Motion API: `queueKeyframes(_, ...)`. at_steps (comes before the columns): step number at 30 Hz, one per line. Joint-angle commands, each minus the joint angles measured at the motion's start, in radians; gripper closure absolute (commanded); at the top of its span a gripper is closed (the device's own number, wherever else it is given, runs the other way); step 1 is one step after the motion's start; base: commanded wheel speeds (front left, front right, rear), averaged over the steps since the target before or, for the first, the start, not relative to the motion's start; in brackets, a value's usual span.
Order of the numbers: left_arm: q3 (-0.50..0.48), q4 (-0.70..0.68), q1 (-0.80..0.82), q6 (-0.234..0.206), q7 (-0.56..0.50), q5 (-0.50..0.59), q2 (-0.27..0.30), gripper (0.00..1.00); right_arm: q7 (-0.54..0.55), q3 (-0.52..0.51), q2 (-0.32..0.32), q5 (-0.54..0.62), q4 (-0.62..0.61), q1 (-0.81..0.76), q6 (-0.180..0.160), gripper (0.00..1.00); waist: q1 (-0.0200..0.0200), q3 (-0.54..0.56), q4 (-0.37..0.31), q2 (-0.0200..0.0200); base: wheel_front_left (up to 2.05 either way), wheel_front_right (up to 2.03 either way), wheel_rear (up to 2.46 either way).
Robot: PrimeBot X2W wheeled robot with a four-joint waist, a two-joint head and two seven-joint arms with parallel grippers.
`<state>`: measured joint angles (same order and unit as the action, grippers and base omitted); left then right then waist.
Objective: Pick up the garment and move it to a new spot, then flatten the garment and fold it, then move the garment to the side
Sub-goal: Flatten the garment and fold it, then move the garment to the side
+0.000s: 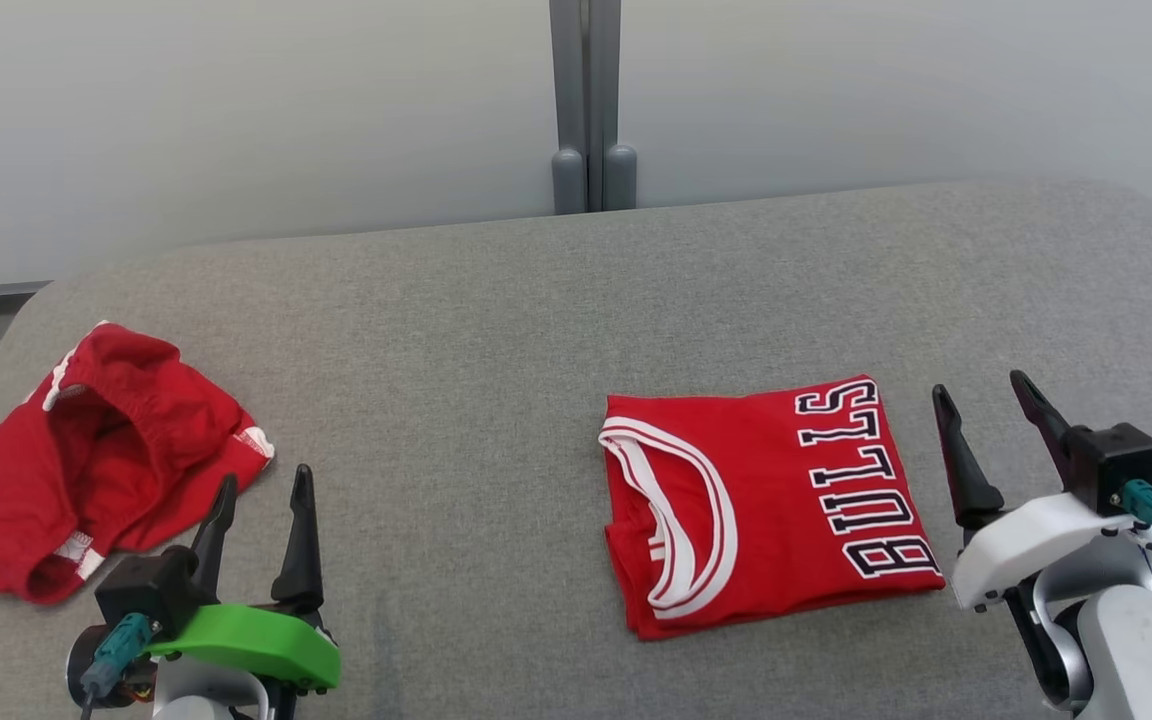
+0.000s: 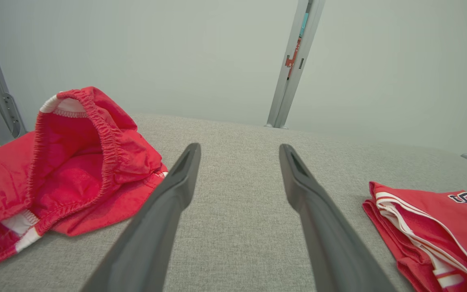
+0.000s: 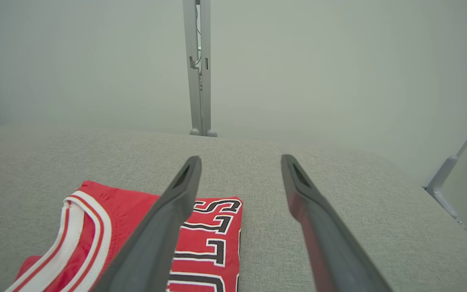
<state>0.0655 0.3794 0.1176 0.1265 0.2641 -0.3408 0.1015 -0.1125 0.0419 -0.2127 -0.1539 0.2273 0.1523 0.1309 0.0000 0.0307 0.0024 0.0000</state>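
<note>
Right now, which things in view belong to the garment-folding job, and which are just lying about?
Job: crumpled red shorts, unfolded; red Bulls jersey, already folded (which one this run means is unclear); left gripper and right gripper, fingers open, empty.
Lying about: grey post behind the grey padded table.

Folded jersey (image 1: pixel 786 490) right of centre on padded surface (image 1: pixel 476 330); crumpled shorts (image 1: pixel 126 440) far left (near edge); post (image 1: pixel 586 90) behind.

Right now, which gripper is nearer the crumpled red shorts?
Left. The left gripper sits open just right of the shorts, close beside their hem. The right gripper is far to the right, beyond the folded Bulls jersey.
</note>
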Motion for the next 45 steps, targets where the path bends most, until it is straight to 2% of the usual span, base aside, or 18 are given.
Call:
queueKeyframes(1,-0.005,-0.004,-0.012,-0.001,0.000,0.011,-0.003,0.00,-0.009,-0.014,0.007,0.010,0.008,-0.018,-0.001,0.00,0.0000,0.001,0.002,0.0000,0.00,0.00,0.00)
queueKeyframes(13,-0.026,0.026,-0.019,-0.002,0.000,0.010,-0.014,0.00,-0.001,-0.026,0.044,0.016,0.002,-0.046,-0.001,0.00,0.0000,0.006,-0.007,0.0000,0.00,0.00,0.00)
queueKeyframes(28,-0.046,0.004,-0.022,-0.002,0.000,0.024,-0.024,0.00,0.052,-0.014,0.040,0.012,-0.002,-0.025,-0.001,0.00,0.0000,0.002,-0.002,0.0000,0.00,0.00,0.00)
queueKeyframes(32,-0.047,-0.011,-0.019,-0.002,0.000,0.029,-0.028,0.00,0.160,-0.007,0.023,-0.006,0.025,0.035,-0.001,0.00,0.0000,-0.008,0.004,0.0000,0.00,0.00,0.00)
queueKeyframes(38,-0.053,-0.052,-0.013,0.000,0.000,0.046,-0.032,0.00,0.460,0.017,0.001,-0.085,0.118,0.167,-0.001,0.00,0.0000,-0.043,0.032,0.0000,0.00,0.00,0.00)
queueKeyframes(42,-0.046,-0.082,0.013,0.002,0.000,0.056,-0.037,0.00,0.690,0.031,-0.045,-0.119,0.246,0.243,-0.001,0.00,0.0000,-0.090,0.074,0.0000,0.00,0.00,0.00)
queueKeyframes(45,-0.040,-0.097,0.023,0.002,0.000,0.059,-0.039,0.00,0.745,0.037,-0.062,-0.125,0.300,0.257,-0.001,0.00,0.0000,-0.108,0.104,0.0000,0.00,0.00,0.00)
